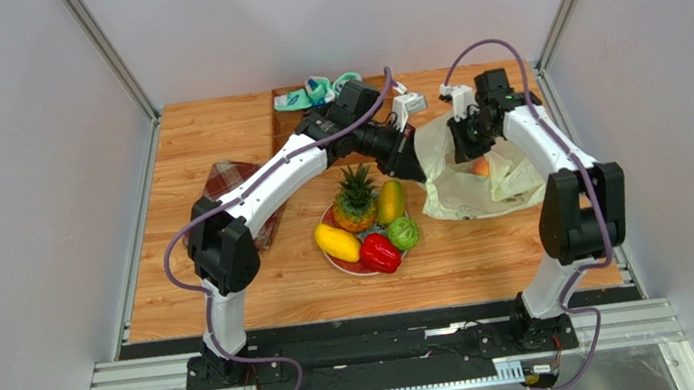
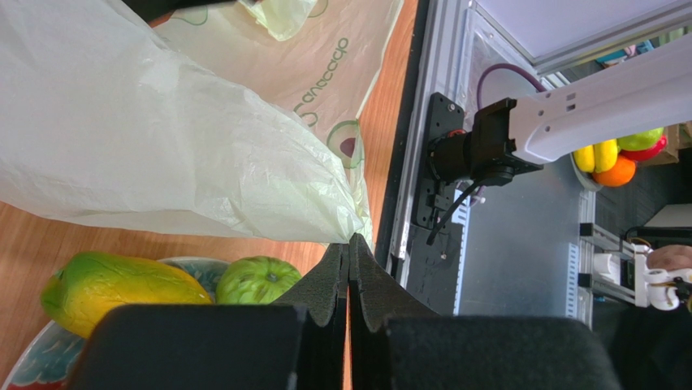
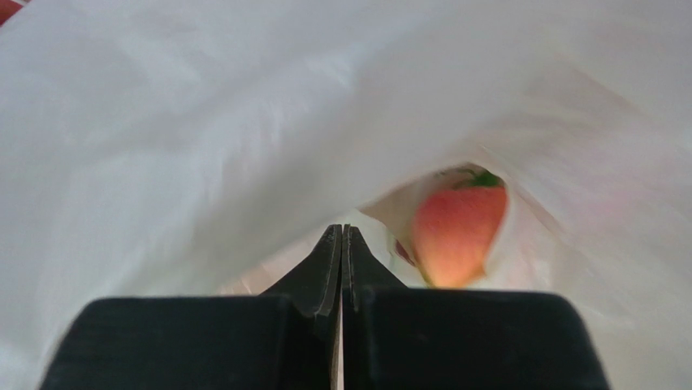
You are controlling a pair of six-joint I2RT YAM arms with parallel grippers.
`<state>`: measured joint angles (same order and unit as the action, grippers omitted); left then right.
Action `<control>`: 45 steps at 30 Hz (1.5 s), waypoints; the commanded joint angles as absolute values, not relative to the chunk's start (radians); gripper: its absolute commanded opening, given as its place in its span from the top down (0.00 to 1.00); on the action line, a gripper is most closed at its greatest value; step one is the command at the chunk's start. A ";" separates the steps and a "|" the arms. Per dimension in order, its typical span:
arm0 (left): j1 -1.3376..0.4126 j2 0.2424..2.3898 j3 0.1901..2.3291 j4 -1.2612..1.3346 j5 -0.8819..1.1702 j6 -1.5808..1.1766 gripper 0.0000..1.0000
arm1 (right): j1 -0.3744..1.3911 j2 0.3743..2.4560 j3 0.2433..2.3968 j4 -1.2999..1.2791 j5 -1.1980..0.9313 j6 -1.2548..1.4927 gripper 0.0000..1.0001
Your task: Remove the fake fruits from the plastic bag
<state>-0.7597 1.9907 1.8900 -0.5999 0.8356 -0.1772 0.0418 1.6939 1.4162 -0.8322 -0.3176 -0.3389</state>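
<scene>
The plastic bag (image 1: 481,187) lies crumpled at the right of the table. A peach (image 1: 481,167) shows inside it. My left gripper (image 1: 418,165) is shut on the bag's left edge; in the left wrist view the film (image 2: 146,138) runs taut to the closed tips (image 2: 349,240). My right gripper (image 1: 468,147) reaches into the bag from behind. Its jaws (image 3: 342,231) are shut with bag film (image 3: 203,122) at the tips, and the peach (image 3: 457,231) sits just to their right, untouched. On the plate (image 1: 356,268) lie a pineapple (image 1: 355,199), mango (image 1: 388,202), yellow fruit (image 1: 337,243), red pepper (image 1: 380,252) and green piece (image 1: 403,233).
Teal-and-white socks (image 1: 315,90) lie at the table's back edge. A plaid cloth (image 1: 230,178) sits under my left arm. The left wrist view shows the mango (image 2: 114,288) and green piece (image 2: 258,280) just below the lifted bag. Grey walls enclose the table on both sides.
</scene>
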 commanded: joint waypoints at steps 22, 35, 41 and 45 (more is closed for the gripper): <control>-0.765 1.940 1.858 -0.561 0.881 -0.166 1.00 | 0.020 1.865 1.462 -0.678 0.123 -0.285 0.32; -0.765 1.956 1.882 -0.564 0.879 -0.167 1.00 | -0.046 1.845 1.408 -0.816 0.152 -0.324 0.30; -0.765 1.963 1.893 -0.569 0.877 -0.161 1.00 | -0.077 1.836 1.408 -0.889 0.177 -0.334 0.28; -0.765 1.968 1.894 -0.568 0.876 -0.163 1.00 | -0.080 1.798 1.356 -0.981 0.123 -0.328 0.23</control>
